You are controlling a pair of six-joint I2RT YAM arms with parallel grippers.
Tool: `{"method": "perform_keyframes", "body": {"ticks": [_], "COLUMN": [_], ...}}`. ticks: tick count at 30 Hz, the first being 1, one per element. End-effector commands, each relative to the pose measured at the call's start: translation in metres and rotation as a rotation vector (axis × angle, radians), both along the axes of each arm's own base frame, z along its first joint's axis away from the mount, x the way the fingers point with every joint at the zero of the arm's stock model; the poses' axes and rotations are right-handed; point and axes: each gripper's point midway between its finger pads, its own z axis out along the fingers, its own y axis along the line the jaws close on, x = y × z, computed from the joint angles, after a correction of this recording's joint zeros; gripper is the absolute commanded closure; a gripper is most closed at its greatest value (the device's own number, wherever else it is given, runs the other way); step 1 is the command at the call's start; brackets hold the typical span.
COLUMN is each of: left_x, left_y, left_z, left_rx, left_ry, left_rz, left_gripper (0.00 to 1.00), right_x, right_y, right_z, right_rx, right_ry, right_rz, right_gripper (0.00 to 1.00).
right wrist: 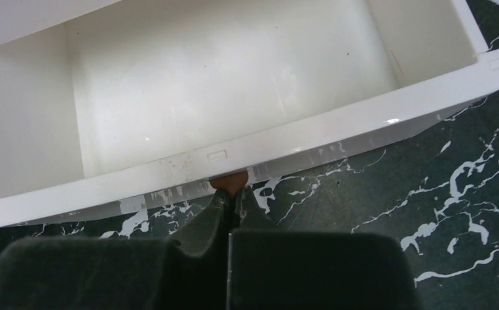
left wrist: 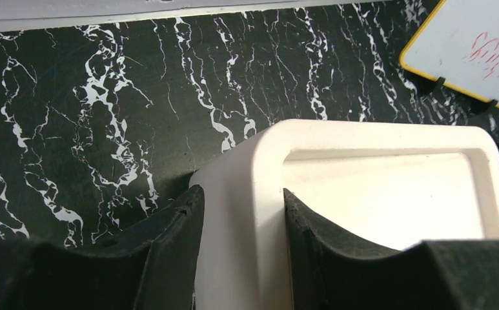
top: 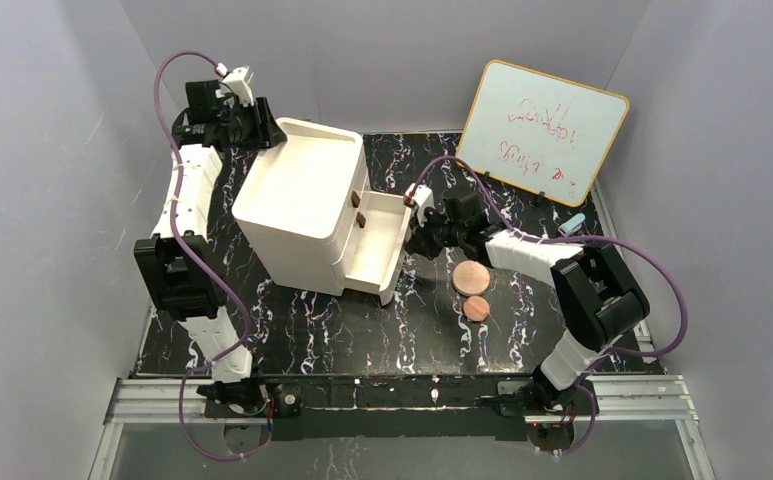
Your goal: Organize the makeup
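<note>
- The left gripper [left wrist: 241, 192] is clamped on a corner wall of the white cabinet [top: 297, 195], with one finger [left wrist: 175, 245] outside and the other inside the top tray. This corner is at the cabinet's 11 o'clock.
- The right gripper [right wrist: 234, 197] is pinched tight on the brown knob [right wrist: 230, 182] on the front of the drawer [right wrist: 234, 84]. The drawer stands pulled out at the cabinet's 4 o'clock.
- The larger disc [top: 470, 276] lies on the dark marbled table [top: 362, 340] at 4 o'clock of the drawer, outside it.
- The smaller disc [top: 476, 308] lies just beside the larger one, at its 6 o'clock.
- A whiteboard [top: 542, 130] leans at the table's 1 o'clock, with a small blue cylinder [top: 574, 224] near its 5 o'clock.
</note>
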Motion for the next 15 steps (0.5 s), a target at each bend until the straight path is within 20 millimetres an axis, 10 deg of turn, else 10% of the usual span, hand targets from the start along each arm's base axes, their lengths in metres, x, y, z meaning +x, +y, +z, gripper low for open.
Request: {"method": "perform_keyframes", "body": {"ticks": [1, 15], "left_x": [-0.002, 0.005], "left_y": [-0.001, 0.005], "left_z": [0.007, 0.013], "left_rx": [0.119, 0.288], "left_ry": [-0.018, -0.056], "left_rz": [-0.007, -0.006], "left_gripper": [0.57, 0.58], "right_x": [0.007, -0.003], "right_y": [0.001, -0.031], "right_z": [0.030, 0.022], "right_rx": [0.058, -0.071], "right_ry": [-0.062, -0.010], "right_rz": [-0.032, -0.159], "right_gripper": [0.99, 0.99]}}
